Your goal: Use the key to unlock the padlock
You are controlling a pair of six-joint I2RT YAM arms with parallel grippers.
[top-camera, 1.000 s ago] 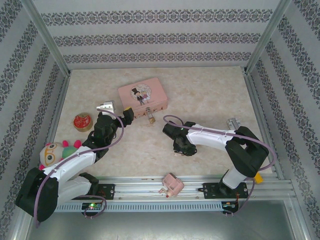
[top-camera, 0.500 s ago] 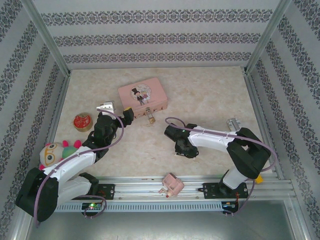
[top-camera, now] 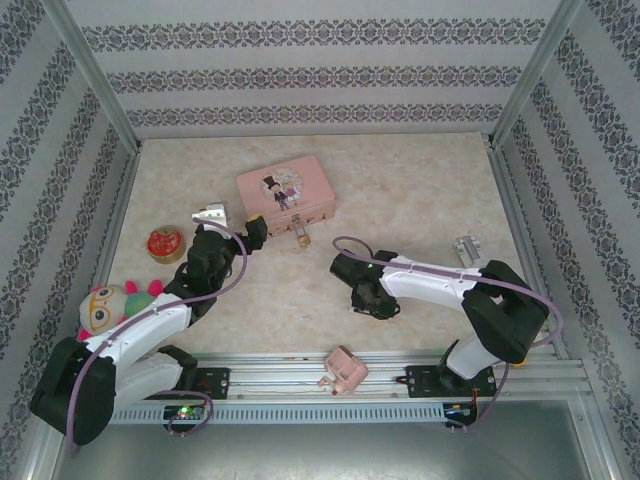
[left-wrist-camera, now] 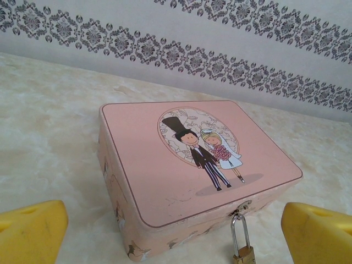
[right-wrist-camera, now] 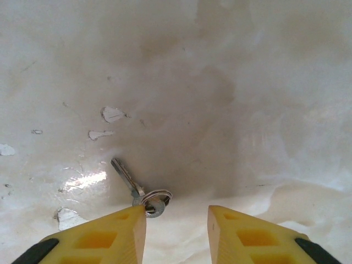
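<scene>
On the table (top-camera: 420, 190), right end effector (right-wrist-camera: 176, 212) edged back, parted beside key (right-wrist-camera: 127, 179), left end effector (left-wrist-camera: 176, 231) unmoved, released facing padlock (left-wrist-camera: 243, 256)

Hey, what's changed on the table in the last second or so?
The right gripper crept a little toward the near right, its elbow swinging outward; its jaws stand apart beside the key, nothing gripped. The left gripper, pink tin and padlock stayed put.
</scene>
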